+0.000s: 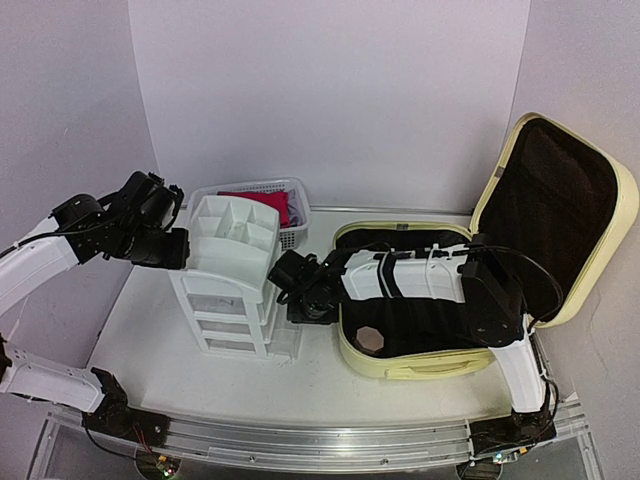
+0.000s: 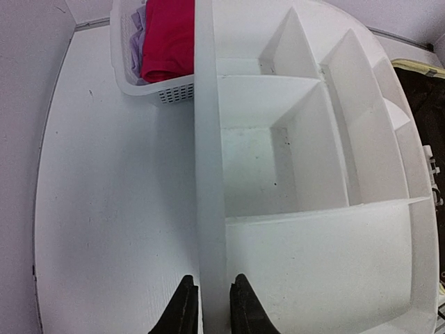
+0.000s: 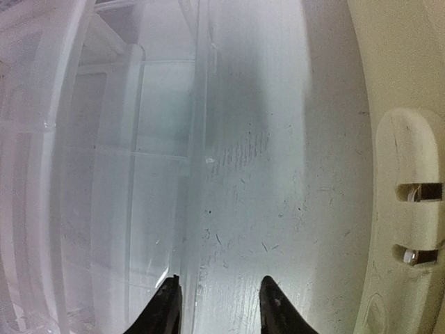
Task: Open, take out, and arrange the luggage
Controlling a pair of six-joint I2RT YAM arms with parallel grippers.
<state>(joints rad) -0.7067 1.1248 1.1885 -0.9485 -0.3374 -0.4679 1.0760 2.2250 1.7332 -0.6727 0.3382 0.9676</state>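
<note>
Luggage (image 1: 420,365) lies open at 3 o'clock, lid raised (opening is done, and its black interior looks nearly emptied, we judge). Arranging remains. Our right gripper (image 3: 217,289) hovers half-spread over the tabletop (image 3: 278,174), holding nothing. Our left gripper (image 2: 211,282) clamps the drawer organizer (image 1: 232,260) by its top rim. Farthest, at 11 o'clock, sits the mesh basket (image 1: 290,188).

We see a plain white back wall (image 1: 330,90), a pale left side wall (image 1: 60,110), a pale right side wall (image 1: 585,60), and a flat white counter (image 1: 140,340), lightly scuffed. A grey metal rail (image 1: 320,432) runs along its near edge. Soft even light.
</note>
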